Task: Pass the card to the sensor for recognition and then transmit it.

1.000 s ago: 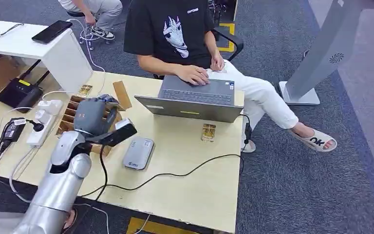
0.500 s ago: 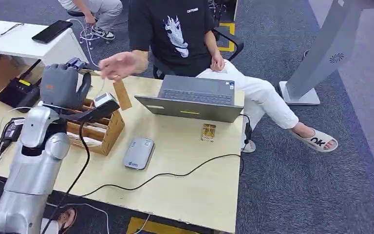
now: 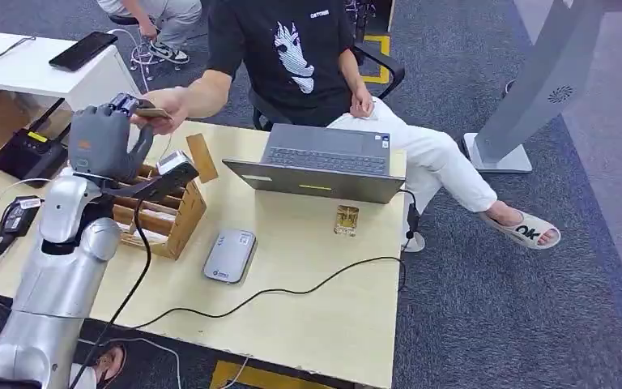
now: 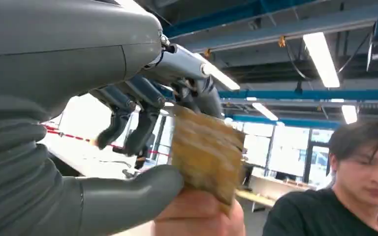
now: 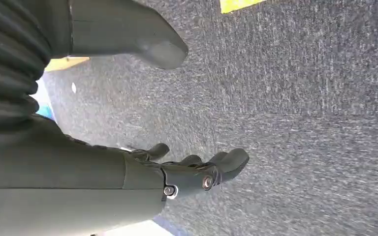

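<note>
Left hand [image 3: 101, 142] was raised above the far left part of the desk, with the card [image 4: 205, 152] still pinched between the thick grey thumb and the dark fingers [image 4: 128, 125]; in the left wrist view the card stood nearly upright there, a worn yellow-brown face turned toward the camera. The person's hand [image 3: 164, 105] had reached across from the chair and was on the card as well, fingers under its free edge, so at this moment both hands held it. Judgement: this was the handover, the card held high and edge-out so that the person could take it without touching the robot's fingers; release was just about to happen. The card reader [image 3: 230, 254], a flat grey unit, lay on the desk [image 3: 324, 308] well apart from the card, near the wooden card rack [image 3: 170, 219] below the raised hand. An open laptop [image 3: 324, 162] sat in front of the person, and a second small card [image 3: 346, 220] lay just beside it. Right hand [image 5: 197, 172] hung over grey carpet, fingers loosely apart, holding nothing.
</note>
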You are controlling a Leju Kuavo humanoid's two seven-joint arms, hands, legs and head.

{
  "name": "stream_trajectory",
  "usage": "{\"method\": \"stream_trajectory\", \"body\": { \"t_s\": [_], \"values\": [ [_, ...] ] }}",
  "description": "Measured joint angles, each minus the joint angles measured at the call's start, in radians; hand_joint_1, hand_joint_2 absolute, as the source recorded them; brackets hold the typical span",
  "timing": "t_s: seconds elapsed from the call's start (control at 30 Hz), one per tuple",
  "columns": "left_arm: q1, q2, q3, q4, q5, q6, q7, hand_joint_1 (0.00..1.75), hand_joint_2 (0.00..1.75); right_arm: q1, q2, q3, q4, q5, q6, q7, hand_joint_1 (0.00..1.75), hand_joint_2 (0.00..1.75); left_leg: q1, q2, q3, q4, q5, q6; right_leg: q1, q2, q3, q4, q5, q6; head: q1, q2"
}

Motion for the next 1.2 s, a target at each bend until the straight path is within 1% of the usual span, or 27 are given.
{"method": "stream_trajectory", "body": {
  "t_s": [0.1,0.3,1.2],
  "values": [
    [0.01,-0.014,0.0,0.0,-0.003,0.024,0.0,0.0,1.75,-0.003,0.002,-0.005,0.0,0.002,0.0,-0.002,0.0,1.75,0.0,0.0,0.0,0.0,-0.001,0.0,0.0,0.0,0.0,0.0,0.0,0.0,0.0,0.0],
    [0.017,-0.026,0.0,0.0,-0.004,0.026,0.0,0.0,1.75,-0.002,0.002,-0.009,0.0,0.002,0.0,-0.002,0.0,1.75,0.0,0.0,0.0,0.0,0.0,0.0,0.0,0.0,0.0,0.0,0.0,0.0,0.0,0.0],
    [0.025,-0.035,0.0,-0.001,-0.004,0.026,0.0,0.0,1.75,-0.002,0.002,-0.011,0.0,0.002,0.0,-0.002,0.0,1.75,0.0,0.0,0.0,0.0,0.0,0.0,0.0,0.0,0.0,0.0,0.0,0.0,0.0,0.0]
  ]
}}
